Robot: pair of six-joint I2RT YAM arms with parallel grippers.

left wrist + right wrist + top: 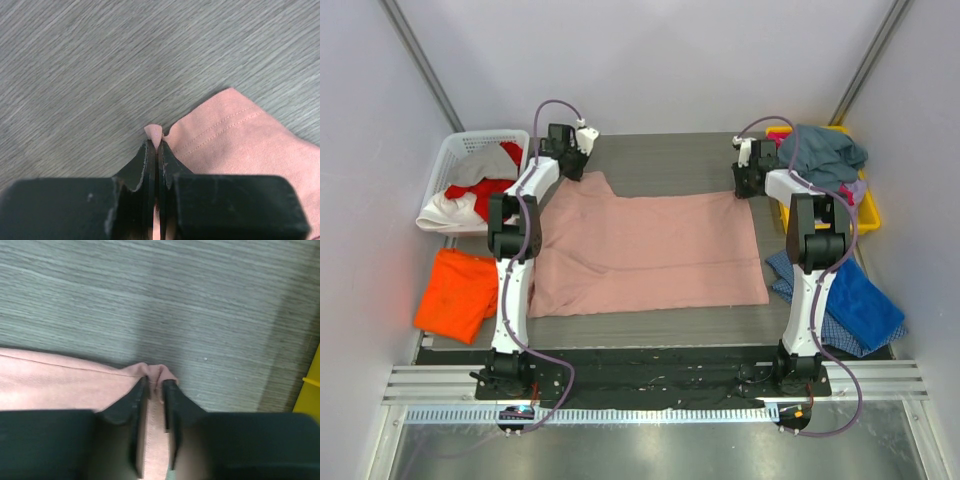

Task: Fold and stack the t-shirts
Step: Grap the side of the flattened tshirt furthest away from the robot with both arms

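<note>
1. I see the pink t-shirt [650,250] spread flat on the grey wood-grain counter [670,150], with pale walls [650,60] around it.
2. Left jaws are clamped on its far left corner, and right jaws pinch its far right corner.
3. An orange t-shirt [455,292] lies to its left, a blue t-shirt [865,300] to its right.

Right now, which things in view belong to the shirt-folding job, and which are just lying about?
Job: pink t-shirt, far corners pinched by left hand and right hand; orange t-shirt; blue t-shirt; grey-teal t-shirt; red t-shirt; white t-shirt.
Lying about: white basket; yellow bin.
</note>
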